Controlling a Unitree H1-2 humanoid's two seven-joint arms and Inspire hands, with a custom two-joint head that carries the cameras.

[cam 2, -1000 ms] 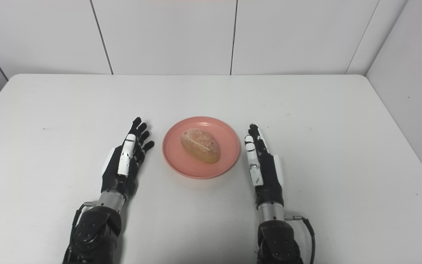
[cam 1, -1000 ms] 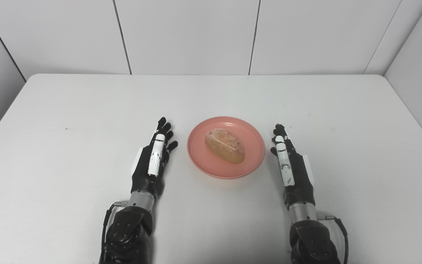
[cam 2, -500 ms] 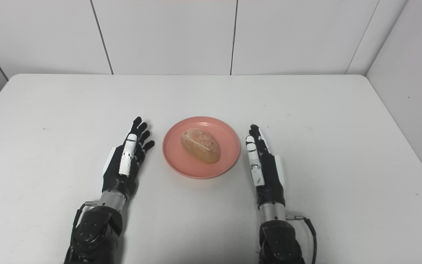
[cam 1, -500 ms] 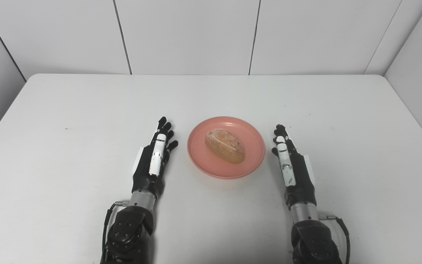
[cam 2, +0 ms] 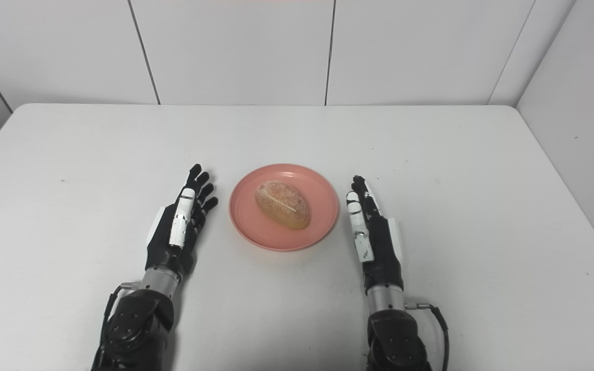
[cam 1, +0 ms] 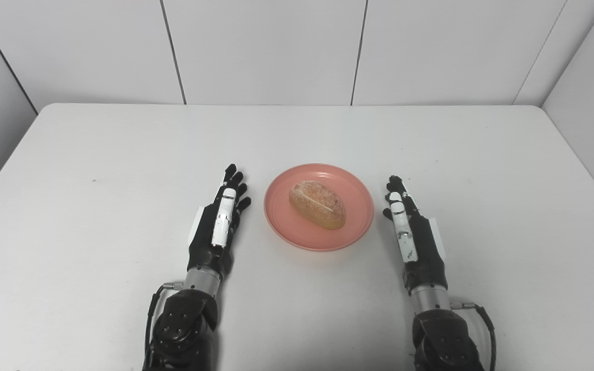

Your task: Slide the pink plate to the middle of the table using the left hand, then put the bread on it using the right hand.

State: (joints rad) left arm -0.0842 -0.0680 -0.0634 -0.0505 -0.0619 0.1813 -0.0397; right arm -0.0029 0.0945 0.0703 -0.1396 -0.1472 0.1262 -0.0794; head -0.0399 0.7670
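Note:
The pink plate (cam 1: pixel 353 222) sits near the middle of the white table, and a brown bread roll (cam 1: pixel 317 204) lies on it. My left hand (cam 1: pixel 219 224) rests just left of the plate, edge-up with its fingers stretched out and apart, holding nothing. To the right of the plate my right hand (cam 1: pixel 410 232) stands the same way, open and empty. Neither hand touches the plate.
The white table (cam 1: pixel 121 154) ends at a white panelled wall behind and on both sides. Nothing else lies on it.
Both hands have shifted very slightly to the right. The plate and the bread have stayed where they were.

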